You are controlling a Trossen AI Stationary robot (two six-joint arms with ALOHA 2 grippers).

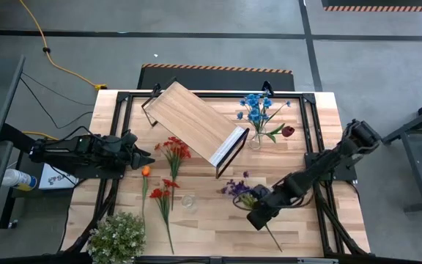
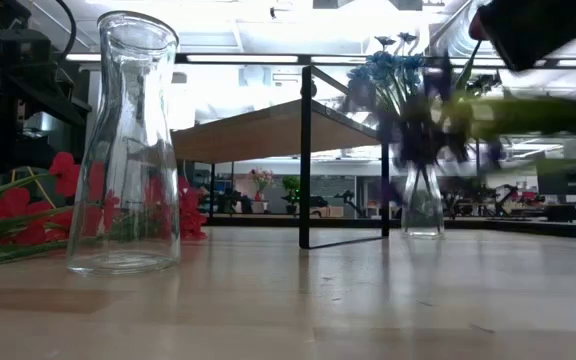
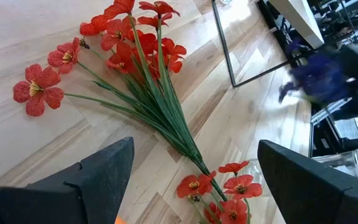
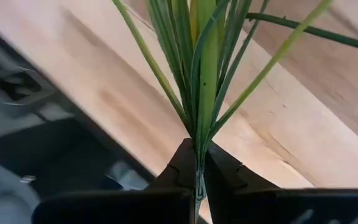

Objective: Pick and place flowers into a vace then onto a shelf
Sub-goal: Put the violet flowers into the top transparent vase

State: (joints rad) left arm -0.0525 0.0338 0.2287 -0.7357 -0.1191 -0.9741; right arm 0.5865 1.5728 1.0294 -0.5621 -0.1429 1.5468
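My right claw (image 4: 199, 177) pinches the purple sprig (image 1: 237, 188) by its green stem, lifted off the table. Red flowers (image 1: 174, 149) lie flat beside more red blooms (image 1: 164, 192) and an orange one (image 1: 146, 171). Blue flowers (image 1: 256, 108) stand upright in a vase (image 1: 256, 139), just beside the skewed light-wood shelf (image 1: 193, 120).

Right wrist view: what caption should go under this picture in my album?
Right gripper shut on a flower's green stem above the wooden table.
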